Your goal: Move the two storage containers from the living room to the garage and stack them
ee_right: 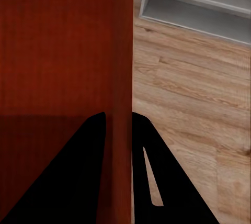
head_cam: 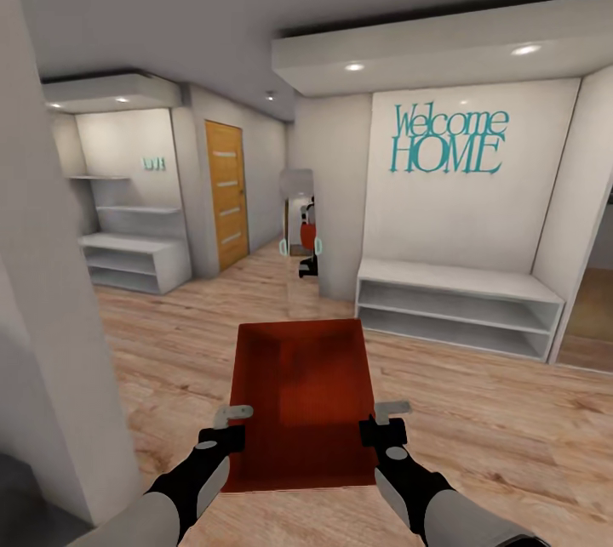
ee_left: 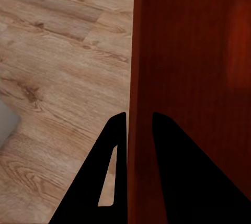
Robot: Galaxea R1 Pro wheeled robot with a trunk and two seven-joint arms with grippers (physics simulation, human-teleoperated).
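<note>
While the left gripper (head_cam: pixel 232 426) and right gripper (head_cam: pixel 383 419) each pinch a side wall of one red-orange storage container (head_cam: pixel 302 390) above the hallway's wood floor (head_cam: pixel 477 411), the carrying step is under way — next, probably, steering toward the garage.

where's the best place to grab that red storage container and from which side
By its two long side walls, one gripper per side, coming in from the near end as shown. The storage container is wide with thin low walls, so each wall fits between a gripper's fingers. The left gripper straddles the left wall and the right gripper the right wall, which should keep the container level.
</note>
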